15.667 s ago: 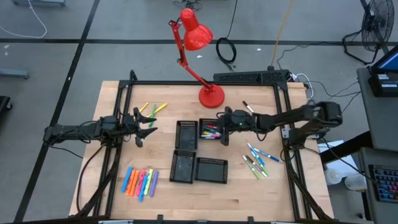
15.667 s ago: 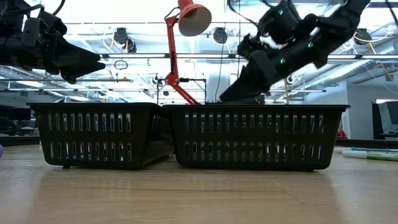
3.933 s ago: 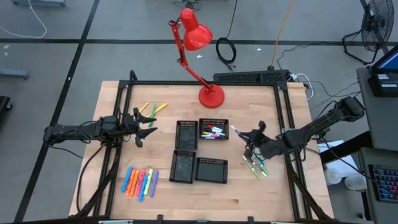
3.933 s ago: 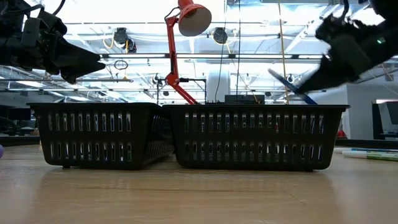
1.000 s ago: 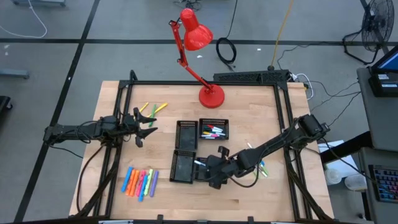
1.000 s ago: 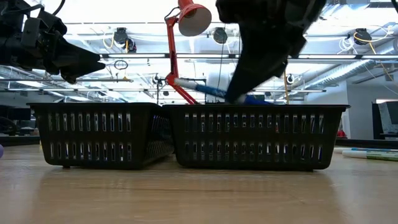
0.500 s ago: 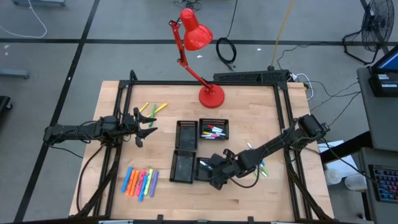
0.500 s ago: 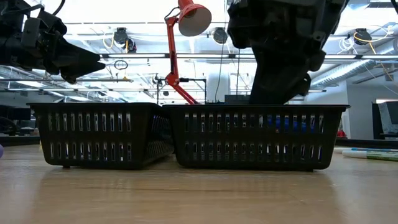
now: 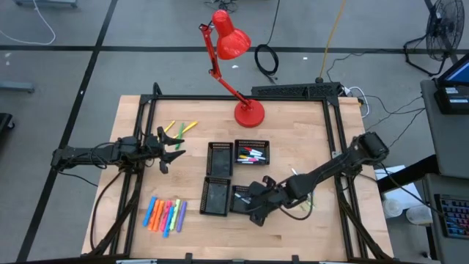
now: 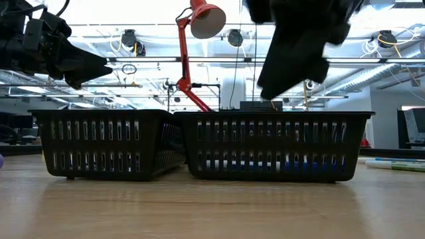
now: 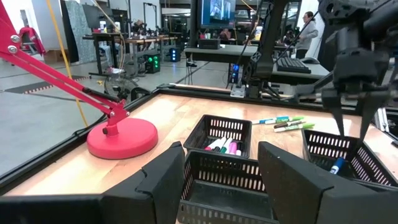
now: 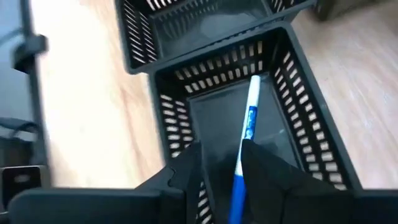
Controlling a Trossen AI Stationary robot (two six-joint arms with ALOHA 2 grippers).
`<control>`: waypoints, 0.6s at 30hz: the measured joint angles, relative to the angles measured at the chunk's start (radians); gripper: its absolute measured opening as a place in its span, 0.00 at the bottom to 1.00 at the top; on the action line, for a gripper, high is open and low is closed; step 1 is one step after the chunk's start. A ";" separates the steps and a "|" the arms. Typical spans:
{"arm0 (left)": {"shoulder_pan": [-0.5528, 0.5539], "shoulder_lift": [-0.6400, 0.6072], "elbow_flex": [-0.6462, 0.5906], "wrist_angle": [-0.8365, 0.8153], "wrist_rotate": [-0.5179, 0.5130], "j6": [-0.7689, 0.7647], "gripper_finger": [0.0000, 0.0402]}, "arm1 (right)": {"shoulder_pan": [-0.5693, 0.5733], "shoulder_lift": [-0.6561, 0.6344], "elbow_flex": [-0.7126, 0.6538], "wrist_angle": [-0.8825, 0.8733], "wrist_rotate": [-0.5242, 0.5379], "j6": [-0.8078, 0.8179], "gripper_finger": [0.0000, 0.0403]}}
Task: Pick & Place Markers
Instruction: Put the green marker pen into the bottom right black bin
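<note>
I see a concrete floor (image 9: 66, 73) around the rig, with an open workshop of desks and monitors beyond; a person (image 11: 308, 28) stands at the far benches. The wooden table (image 9: 293, 227) carries a black frame (image 9: 242, 97) along its edges. A red lamp (image 9: 231, 44) stands by its base at the table's far edge.

The right arm (image 9: 330, 167) reaches across the table to the near-right tray (image 9: 242, 209). The right gripper (image 9: 255, 205) hangs over that tray with its fingers (image 12: 186, 171) parted, gripping nothing. A blue-and-white marker (image 12: 247, 134) lies loose on the tray's floor, between those fingers in the right wrist view.

The left arm (image 9: 88, 155) waits at the table's left edge. The left gripper (image 9: 170, 150) is spread wide and empty.

Four black mesh trays sit together at the table's centre. The far-right tray (image 9: 251, 152) holds several markers with pink, red and green caps.

Neon highlighters (image 9: 165, 215) lie in a row near the table's front left. Yellow-green markers (image 9: 179, 128) lie near the far left. A few markers (image 9: 302, 199) lie just right of the right gripper.
</note>
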 joint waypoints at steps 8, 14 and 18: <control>0.000 0.000 0.000 0.000 0.000 0.000 0.52 | 0.122 -0.066 0.000 -0.246 0.202 0.199 0.23; 0.000 0.000 0.000 0.000 0.000 0.000 0.52 | 0.182 -0.066 -0.052 -0.521 0.215 0.551 0.20; 0.000 0.000 0.000 0.000 0.000 0.000 0.52 | 0.192 -0.069 -0.154 -0.490 0.110 0.667 0.19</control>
